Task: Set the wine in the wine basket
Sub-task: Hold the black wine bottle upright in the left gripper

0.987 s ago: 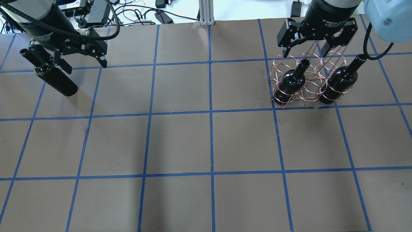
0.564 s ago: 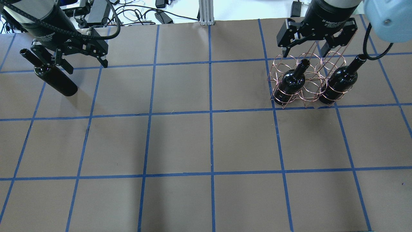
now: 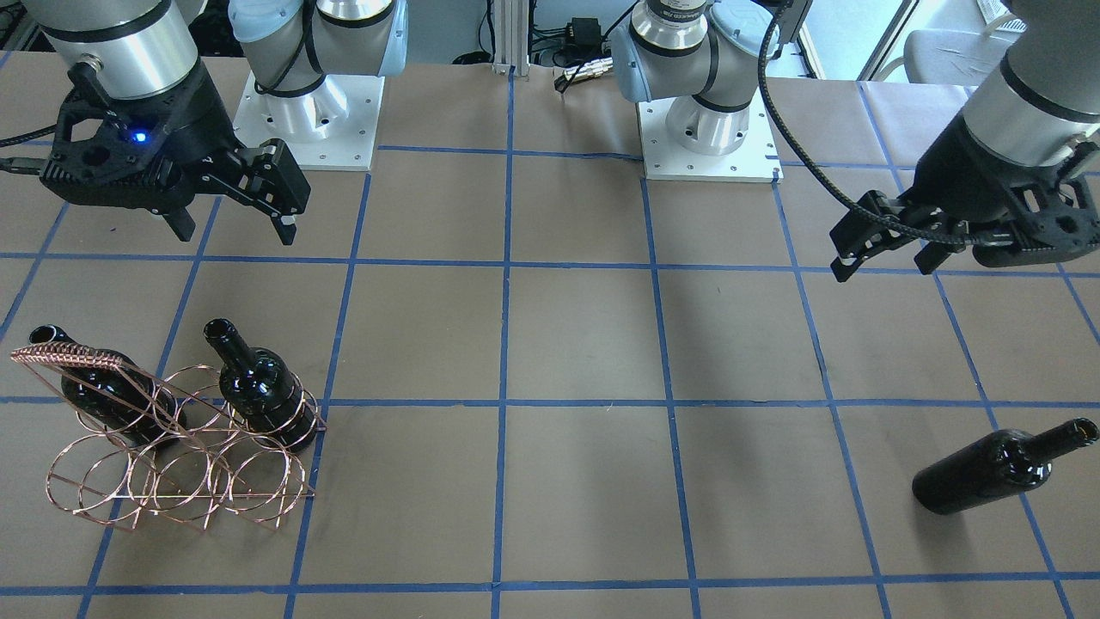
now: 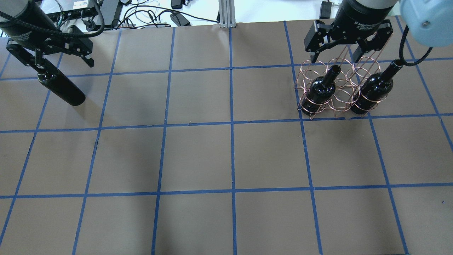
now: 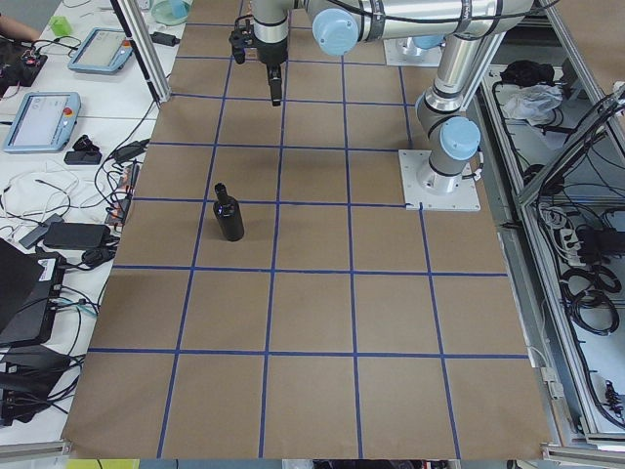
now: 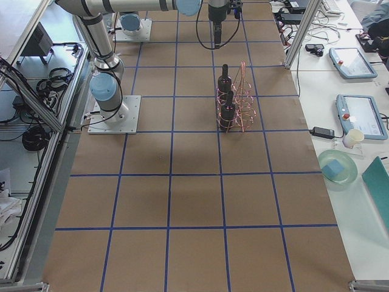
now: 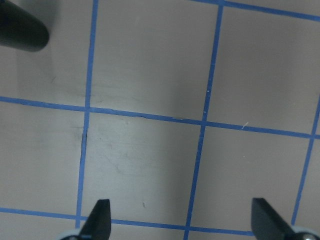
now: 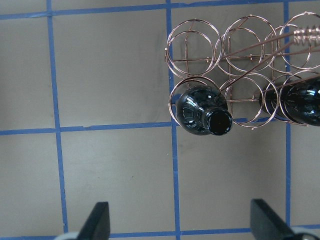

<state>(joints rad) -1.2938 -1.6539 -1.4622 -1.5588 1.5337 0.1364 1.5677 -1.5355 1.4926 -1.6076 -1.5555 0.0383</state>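
Note:
A black wine bottle (image 4: 63, 89) stands alone on the brown table, also in the front view (image 3: 988, 470), the left side view (image 5: 230, 217) and the corner of the left wrist view (image 7: 20, 30). My left gripper (image 4: 53, 63) is open and empty, raised high, away from the bottle. The copper wire basket (image 4: 336, 101) holds two more bottles, one (image 4: 320, 90) at one end and one (image 4: 375, 88) at the other; its middle rings hold nothing. My right gripper (image 4: 334, 60) is open and empty, raised beside the basket (image 8: 240, 75).
Blue tape lines divide the table into squares. The two arm bases (image 3: 309, 112) (image 3: 709, 129) stand at the robot's edge. Cables and power bricks (image 4: 106, 10) and an aluminium post (image 4: 225, 14) lie past the table edge in the overhead view.
My left gripper has moved left and toward the top edge of the overhead view, still open; it now covers the lone bottle's neck there. The right gripper, basket and bottles have not moved.

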